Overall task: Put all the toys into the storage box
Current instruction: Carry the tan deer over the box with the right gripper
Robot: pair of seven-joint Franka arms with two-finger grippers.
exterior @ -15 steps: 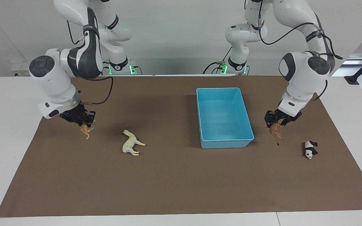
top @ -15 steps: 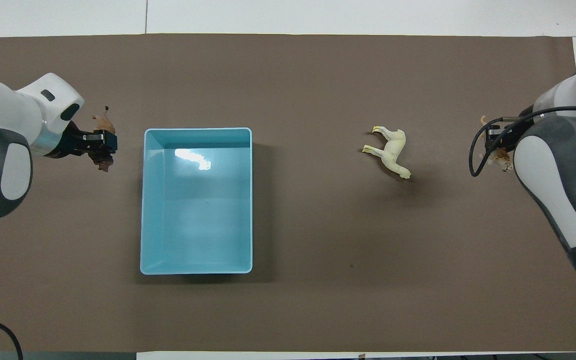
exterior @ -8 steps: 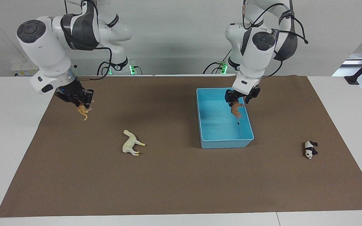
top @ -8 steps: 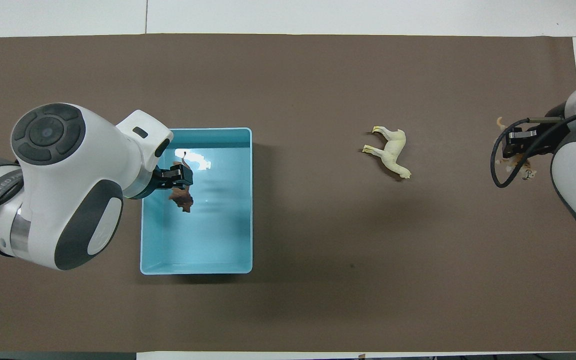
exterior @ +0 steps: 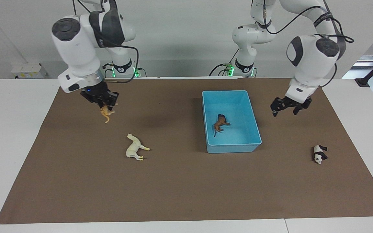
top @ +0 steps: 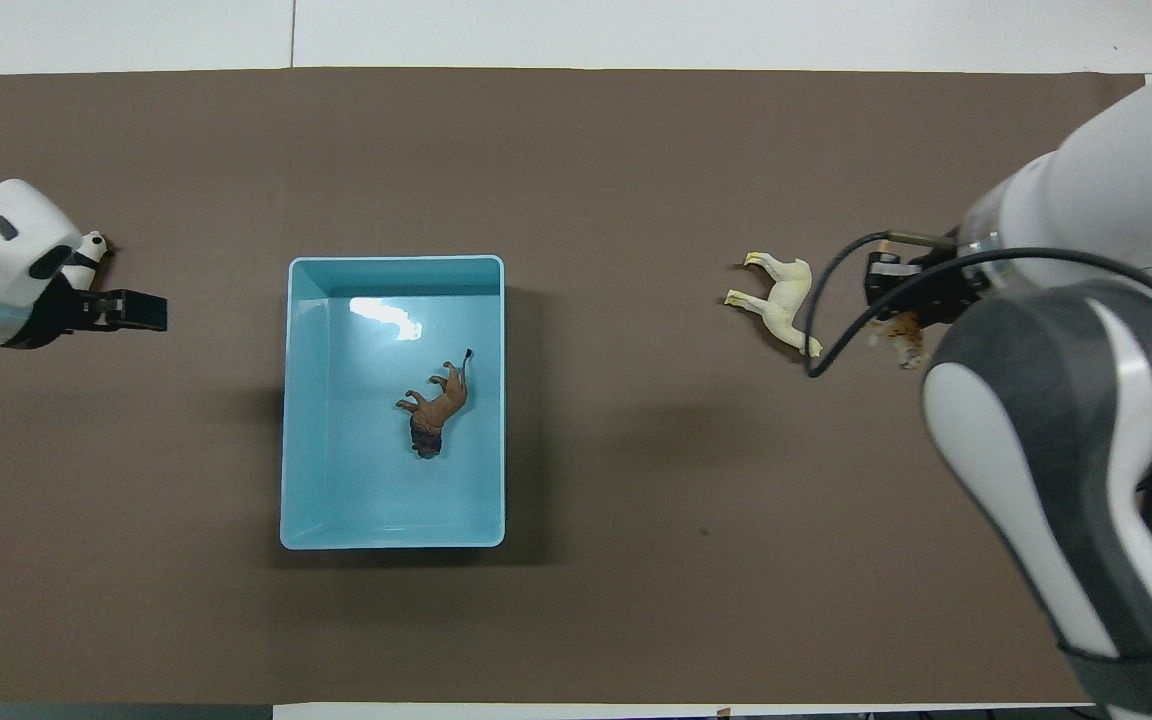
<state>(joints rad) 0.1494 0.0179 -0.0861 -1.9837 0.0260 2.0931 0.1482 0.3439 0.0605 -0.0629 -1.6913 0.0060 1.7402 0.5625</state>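
The light blue storage box (exterior: 233,147) (top: 392,262) holds the brown lion (exterior: 220,124) (top: 435,405), which lies on its floor. My left gripper (exterior: 285,112) (top: 151,310) hangs open and empty over the mat, between the box and the left arm's end of the table. The black-and-white panda (exterior: 319,153) (top: 92,245) lies on the mat there, partly hidden by the left arm in the overhead view. My right gripper (exterior: 105,106) (top: 893,308) is up in the air, shut on the orange tiger (exterior: 106,114) (top: 904,335). The cream-white horse (exterior: 135,148) (top: 782,301) lies on the mat beside it.
A brown mat (exterior: 180,191) covers the white table (exterior: 8,129); everything stands on it. Between the horse and the box lies bare mat.
My left gripper carried the lion over the box, opened and dropped it inside, then swung back toward the left arm's end. The right gripper lifted the tiger and moved toward the middle.
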